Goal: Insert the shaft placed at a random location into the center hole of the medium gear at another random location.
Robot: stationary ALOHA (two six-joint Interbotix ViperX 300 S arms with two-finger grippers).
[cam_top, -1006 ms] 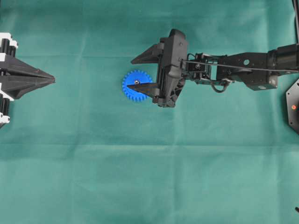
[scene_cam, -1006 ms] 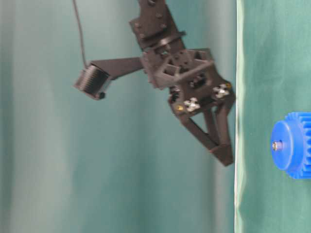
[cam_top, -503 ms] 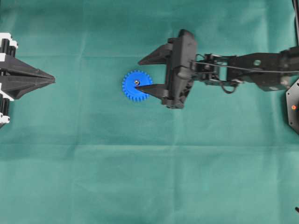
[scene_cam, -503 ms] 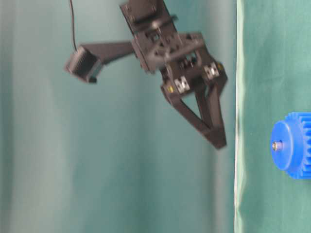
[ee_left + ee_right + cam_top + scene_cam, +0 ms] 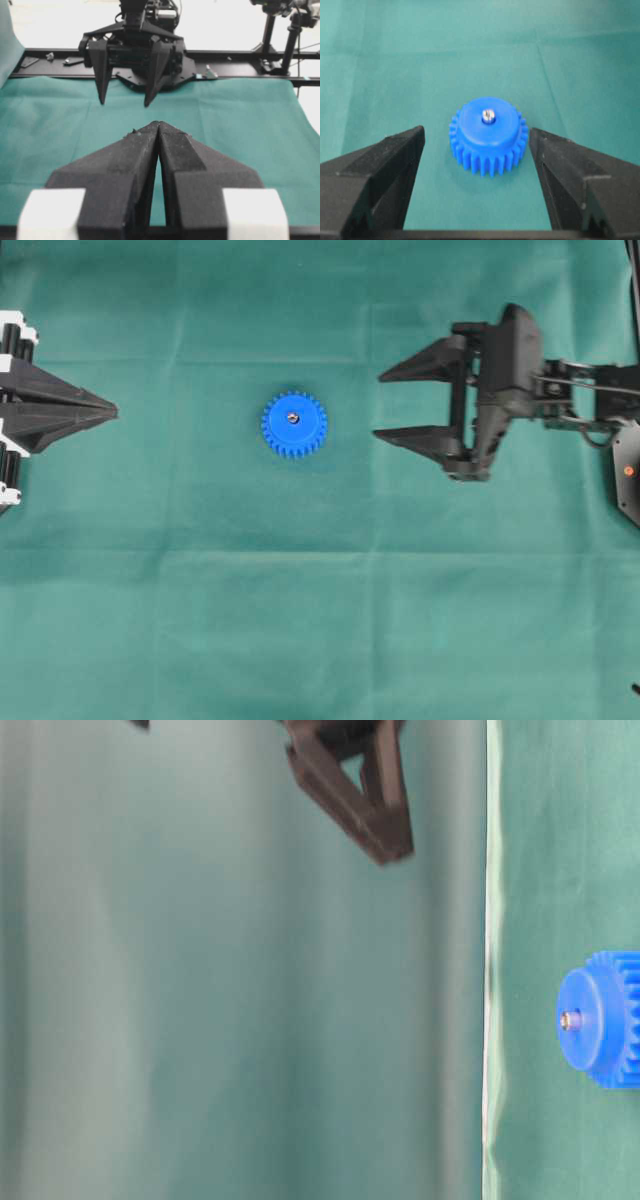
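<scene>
The blue medium gear lies flat on the green cloth. The silvery shaft stands in its center hole, its tip just above the hub; it also shows in the right wrist view and the table-level view. My right gripper is open and empty, raised and well to the right of the gear. Its fingers show at the top of the table-level view. My left gripper is shut and empty at the far left edge, its fingertips closed together.
The green cloth covers the table. In the left wrist view the right arm faces me across the cloth, with a black rail and stands behind it. A black base sits at the right edge.
My right gripper has pulled back to the right and upward, away from the gear, still open. The shaft stays in the gear's hole. The left gripper has not moved.
</scene>
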